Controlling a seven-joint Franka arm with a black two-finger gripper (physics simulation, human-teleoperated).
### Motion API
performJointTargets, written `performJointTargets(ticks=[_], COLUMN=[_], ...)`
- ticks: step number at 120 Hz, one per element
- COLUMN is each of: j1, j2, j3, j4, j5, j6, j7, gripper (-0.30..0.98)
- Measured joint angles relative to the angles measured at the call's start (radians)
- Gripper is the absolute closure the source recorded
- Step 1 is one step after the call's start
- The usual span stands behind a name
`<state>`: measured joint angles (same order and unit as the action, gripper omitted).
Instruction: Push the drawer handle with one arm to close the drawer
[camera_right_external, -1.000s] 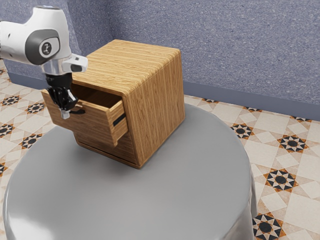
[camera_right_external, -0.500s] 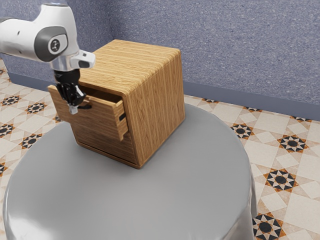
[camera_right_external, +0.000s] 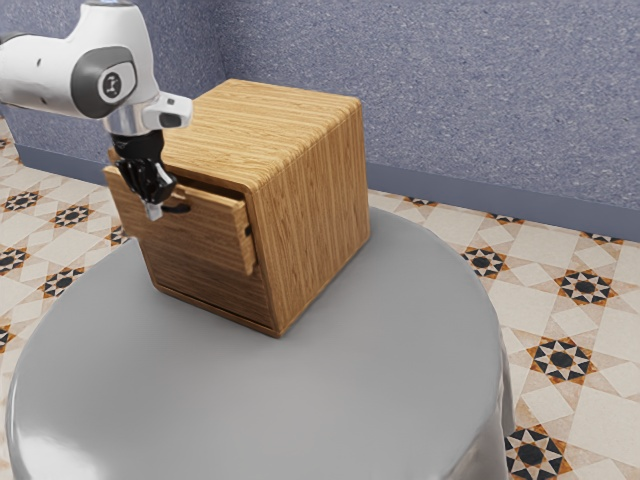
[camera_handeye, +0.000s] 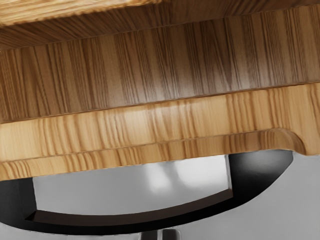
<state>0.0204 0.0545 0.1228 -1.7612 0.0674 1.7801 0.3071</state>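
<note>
My gripper (camera_right_external: 153, 208) is shut at the outer side of the black handle (camera_right_external: 178, 209) on the drawer front (camera_right_external: 200, 240). The wooden drawer still stands out a little from the upper part of the cabinet (camera_right_external: 315, 195), with a dark gap above its front. In the wrist view, the curved black handle (camera_handeye: 150, 220) arches out from the drawer's top edge (camera_handeye: 150, 120). The tips of the gripper (camera_handeye: 160, 235) are close together just outside the handle's bow, with nothing visible between them. Whether they touch it is hard to tell.
The cabinet rests on a round grey table (camera_right_external: 380, 350), whose smooth surface extends in front of it and toward the exterior view's right. A speckled blue wall (camera_right_external: 480, 100) rises behind, above a patterned tile floor (camera_right_external: 570, 400).
The drawer has slid well into the cabinet, its front moving toward the exterior view's right. My gripper has travelled the same way beside the handle, with less movement in the last half second.
</note>
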Motion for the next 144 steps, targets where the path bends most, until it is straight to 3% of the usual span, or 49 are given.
performJointTargets(ticks=[88,97,105,112,120,144], j1=[-0.006,0.006,0.028,0.054,0.018,0.017], j2=[0.059,0.025,-0.082,-0.194,-0.282,-0.335], j3=[-0.025,-0.036,-0.068,-0.12,-0.149,-0.151], j4=[0.067,0.034,-0.069,-0.127,-0.126,-0.031], j5=[-0.021,-0.029,-0.035,-0.038,-0.06,-0.108], j6=[0.016,0.017,0.01,-0.033,-0.124,-0.365], j7=[0.013,0.014,0.014,0.019,0.05,0.155], gripper=[0.79,0.79,0.78,0.67,0.52,0.2])
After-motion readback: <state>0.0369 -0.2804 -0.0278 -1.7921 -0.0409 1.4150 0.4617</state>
